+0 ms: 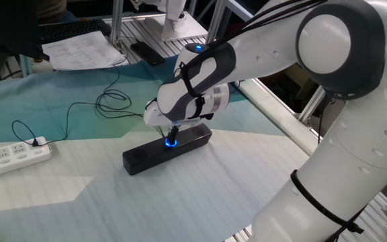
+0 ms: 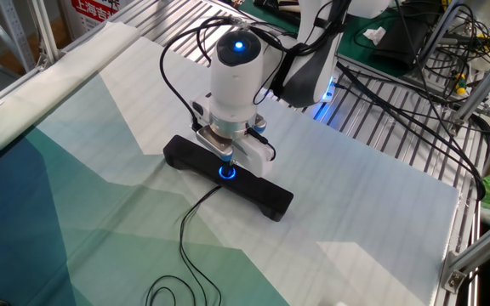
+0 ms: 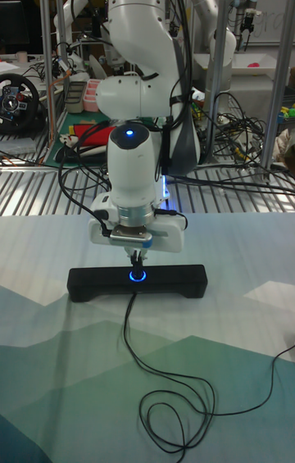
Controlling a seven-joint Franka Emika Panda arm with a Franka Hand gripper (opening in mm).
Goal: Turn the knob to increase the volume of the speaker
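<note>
The speaker (image 1: pixel 142 158) (image 2: pixel 264 195) (image 3: pixel 88 283) is a long black bar lying on the teal and white cloth. Its knob (image 1: pixel 170 142) (image 2: pixel 227 173) (image 3: pixel 136 275) glows blue at the middle of the bar. My gripper (image 1: pixel 173 135) (image 2: pixel 227 163) (image 3: pixel 136 260) points straight down onto the knob, with its fingers shut together on top of it. The fingertips hide most of the knob, so only the blue ring shows. The white wrist sits directly above the speaker's middle.
A thin black cable (image 2: pixel 187 248) (image 3: pixel 161 373) runs from the speaker across the cloth in loops. A white power strip (image 1: pixel 11 158) lies at the left edge. Papers (image 1: pixel 79 50) and a black device (image 1: pixel 146 52) lie at the back. Metal rails (image 2: pixel 381 127) border the cloth.
</note>
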